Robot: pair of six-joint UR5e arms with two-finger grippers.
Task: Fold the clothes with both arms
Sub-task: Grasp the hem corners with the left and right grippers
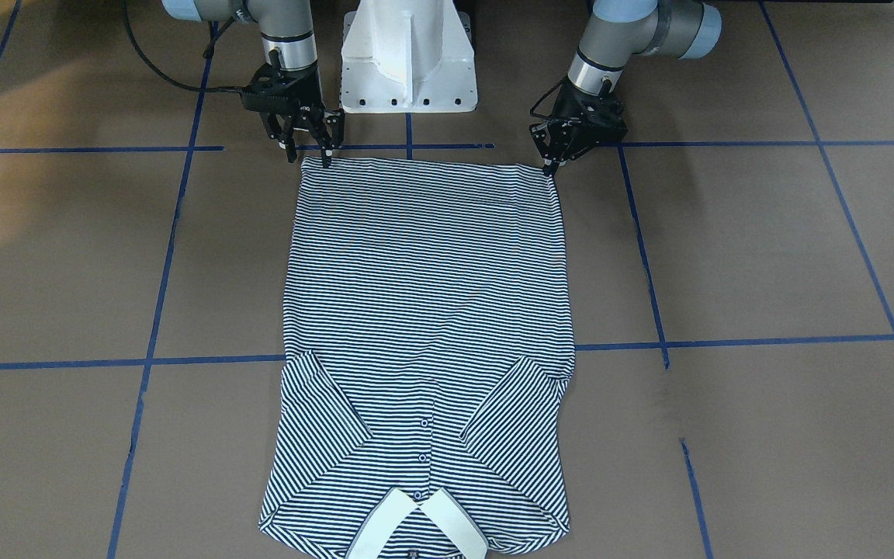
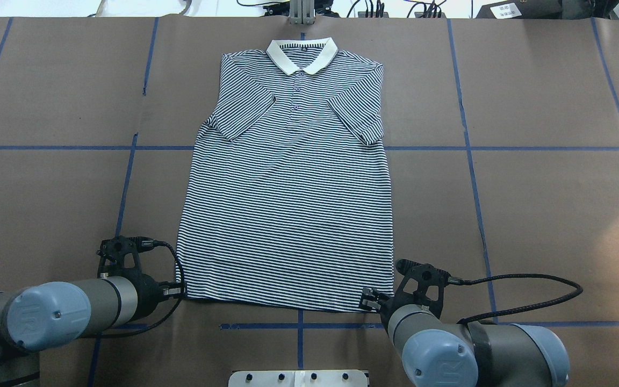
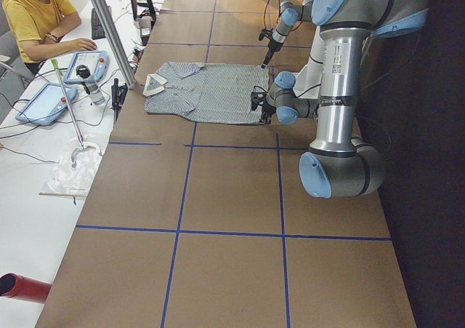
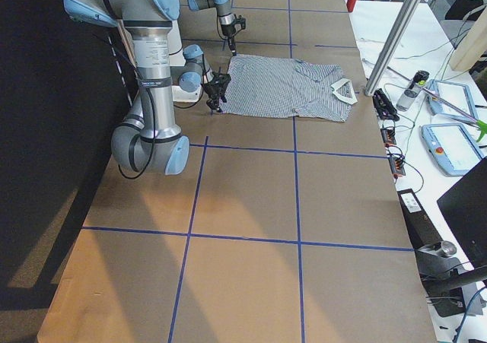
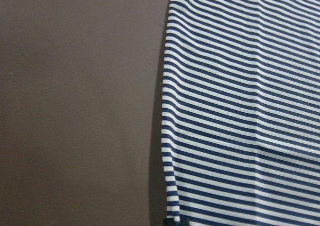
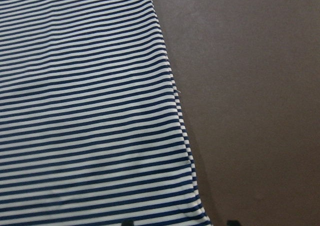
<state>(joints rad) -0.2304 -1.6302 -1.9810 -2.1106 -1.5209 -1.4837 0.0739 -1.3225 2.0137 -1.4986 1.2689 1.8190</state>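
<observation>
Centrally on the brown table (image 2: pixel 530 215), collar toward its far edge, lies the navy-and-white striped polo shirt (image 2: pixel 288 215). It is likely light and limp, best taken at the hem corners. The left gripper (image 1: pixel 549 168) has its fingers together, apparently pinching one corner; the right gripper (image 1: pixel 309 159) has its fingers spread astride the other.

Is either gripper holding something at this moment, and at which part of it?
The left gripper seems shut on the polo shirt at one hem corner. The right gripper is open at the other hem corner, holding nothing.
</observation>
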